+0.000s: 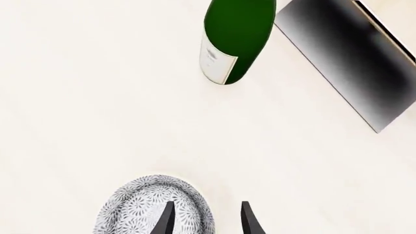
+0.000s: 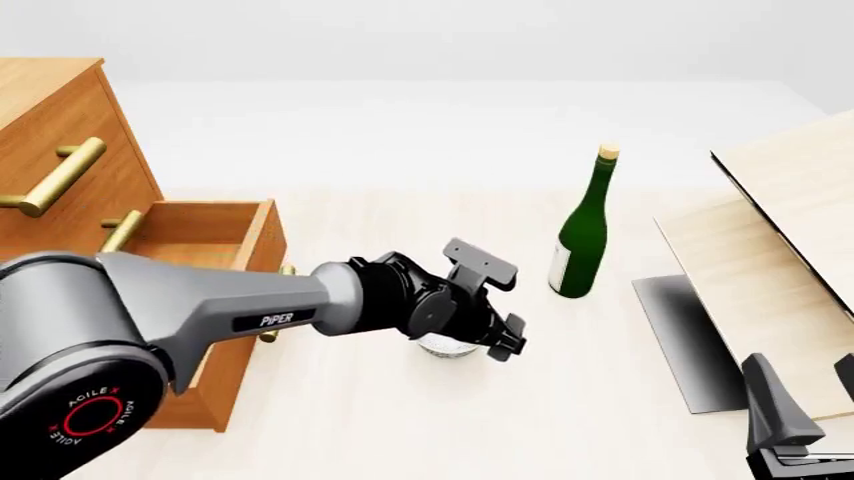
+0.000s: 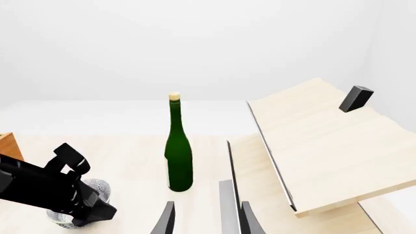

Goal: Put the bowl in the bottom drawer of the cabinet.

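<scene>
Two claws in view. Left claw [image 2: 501,340] low over the bowl [image 2: 445,346], fingers moderately apart: one fingertip [image 1: 167,217] over the inside of the bowl [image 1: 153,207], the other just outside its rim, so straddling the rim but not pressed on it as far as visible. Bowl upright on the tabletop [image 2: 400,420], mostly hidden under the left wrist in the front view, well apart from the cabinet [image 2: 60,120] and not in any drawer. Speckled silver-grey outside seen in the right wrist view [image 3: 97,192], partly behind the black left claw [image 3: 85,202].

Further out: bottom drawer [image 2: 214,235] pulled open at the left, its inside mostly hidden from this angle. Brass handles [image 2: 60,175] on the upper drawers above it. Green wine bottle [image 2: 583,230] upright beyond and to the right of the bowl, near but not touching. Pale wooden board [image 2: 774,200] tilted at the right edge, dark grey flat panel on the tabletop under it.

Right claw [image 2: 801,415] low at the bottom right corner, well apart from the bowl, fingers apart with a narrow gap and holding nothing [image 3: 204,219].
</scene>
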You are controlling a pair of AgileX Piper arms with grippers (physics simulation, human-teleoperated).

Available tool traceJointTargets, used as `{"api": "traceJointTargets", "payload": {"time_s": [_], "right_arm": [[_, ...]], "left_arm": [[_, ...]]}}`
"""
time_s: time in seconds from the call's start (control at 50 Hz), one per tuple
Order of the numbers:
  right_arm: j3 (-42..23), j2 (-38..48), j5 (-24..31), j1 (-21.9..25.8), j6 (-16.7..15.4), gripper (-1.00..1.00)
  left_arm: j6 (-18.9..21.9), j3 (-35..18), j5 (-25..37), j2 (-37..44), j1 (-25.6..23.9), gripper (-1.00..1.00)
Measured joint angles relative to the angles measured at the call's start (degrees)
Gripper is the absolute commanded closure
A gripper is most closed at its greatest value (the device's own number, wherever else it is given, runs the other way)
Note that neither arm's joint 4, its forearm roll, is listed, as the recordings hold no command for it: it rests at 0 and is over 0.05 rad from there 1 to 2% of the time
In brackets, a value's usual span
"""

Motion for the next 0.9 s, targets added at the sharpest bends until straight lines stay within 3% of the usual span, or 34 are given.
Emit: {"api": "traceJointTargets", "payload": {"time_s": [0.9], "right_arm": [[0.00, 0.00, 0.00, 0.00, 0.00, -1.00]], "left_arm": [[-1.39, -0.18, -1.34, 3.14, 0.88, -1.00]]}}
